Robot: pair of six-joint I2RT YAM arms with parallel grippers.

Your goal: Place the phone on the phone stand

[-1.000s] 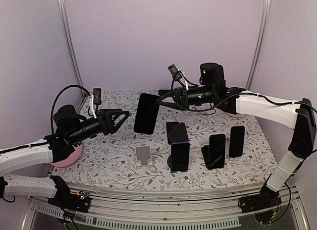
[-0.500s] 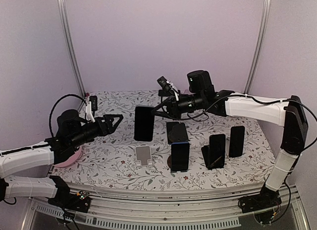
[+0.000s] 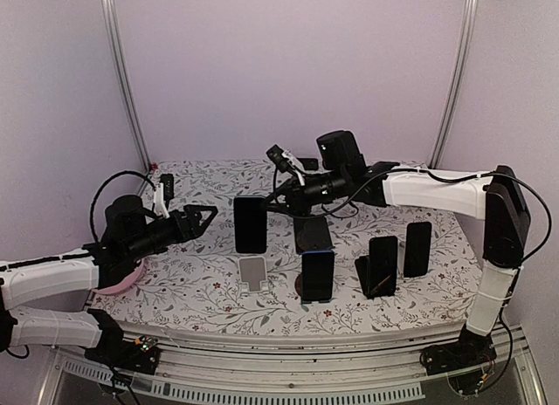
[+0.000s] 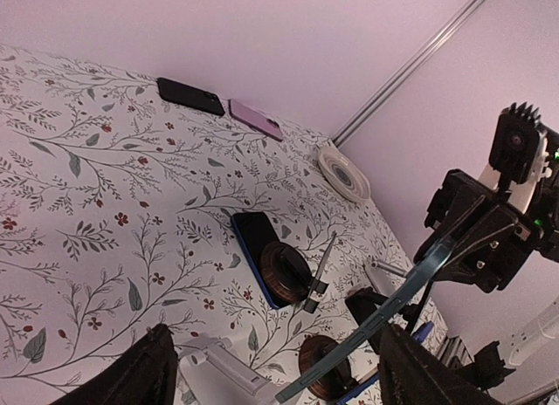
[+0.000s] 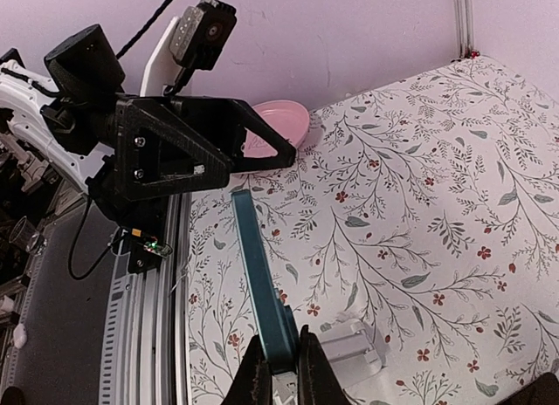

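Observation:
The phone (image 3: pixel 251 224), dark-screened with a teal edge (image 5: pixel 262 283), hangs upright in the air just above the white phone stand (image 3: pixel 254 272). My right gripper (image 3: pixel 272 198) is shut on its upper edge, and in the right wrist view the fingers (image 5: pixel 278 339) pinch the thin edge. The stand (image 5: pixel 354 353) lies just right of the phone there. My left gripper (image 3: pixel 203 220) stands open to the left of the phone, apart from it. In the left wrist view (image 4: pixel 275 335) the phone (image 4: pixel 384 326) crosses low between its fingers, above the stand (image 4: pixel 218 366).
Several other phones sit on stands to the right (image 3: pixel 317 274), (image 3: pixel 382 264), (image 3: pixel 417 248), with a dark one behind (image 3: pixel 312 233). A pink bowl (image 3: pixel 122 278) sits under the left arm. Two phones lie flat at the back (image 4: pixel 190 95), (image 4: pixel 255 119), beside a white disc (image 4: pixel 342 171).
The right arm has carried the phone left and down, toward the white stand. The left gripper has drawn back and dropped slightly, staying open.

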